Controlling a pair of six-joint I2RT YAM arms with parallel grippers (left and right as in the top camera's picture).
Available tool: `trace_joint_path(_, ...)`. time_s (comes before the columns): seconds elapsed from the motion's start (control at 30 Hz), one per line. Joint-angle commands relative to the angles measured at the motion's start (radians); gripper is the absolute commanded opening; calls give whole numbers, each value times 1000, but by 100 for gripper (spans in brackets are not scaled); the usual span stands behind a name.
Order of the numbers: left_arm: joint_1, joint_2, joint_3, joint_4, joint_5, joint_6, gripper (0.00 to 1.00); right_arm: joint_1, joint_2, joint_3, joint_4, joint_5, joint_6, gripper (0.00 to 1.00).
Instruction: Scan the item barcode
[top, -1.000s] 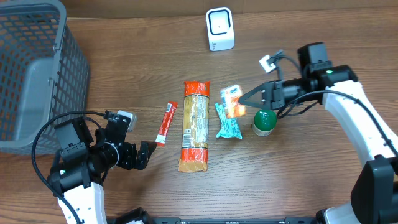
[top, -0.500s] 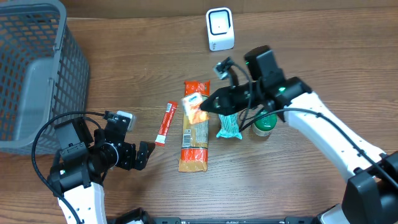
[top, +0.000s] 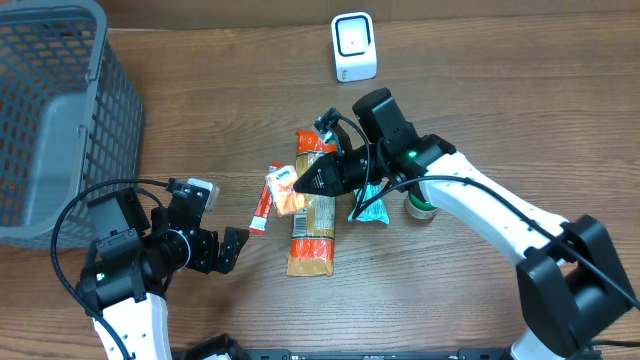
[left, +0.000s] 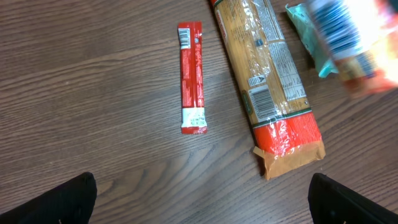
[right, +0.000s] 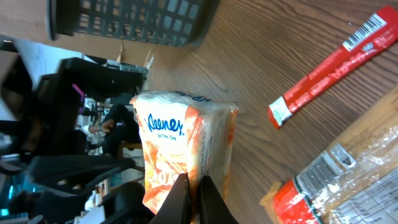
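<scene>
orange tissue pack (top: 288, 192) (pinched) seemingly overhangs pasta (top: 315, 228) edge

Orange-and-white Kleenex tissue pack (top: 287, 191) — soft, pinched in the right claw (top: 303, 184) above mid-table (top: 500, 100); the white scanner (top: 354, 47) stands upright at the far side — well apart.

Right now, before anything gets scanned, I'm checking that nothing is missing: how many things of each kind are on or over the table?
packets lying flat: 3 (red stick sachet, long packet, teal packet)
tissue pack, held up: 1
green-lidded jar: 1
white scanner: 1
grey basket: 1
Total: 7
</scene>
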Motion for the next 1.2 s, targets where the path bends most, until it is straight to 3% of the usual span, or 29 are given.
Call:
trace_joint_path(0.0, 8, 3, 14, 1, -2, 19, 100, -2, -5, 18, 24, -28, -45, 4)
trace_joint_path(0.83, 8, 3, 14, 1, -2, 19, 100, -9, -5, 18, 32, -43, -49, 4)
trace_joint_path(1.17, 8, 3, 14, 1, -2, 19, 100, -151, -25, 39, 32, -188, -52, 4)
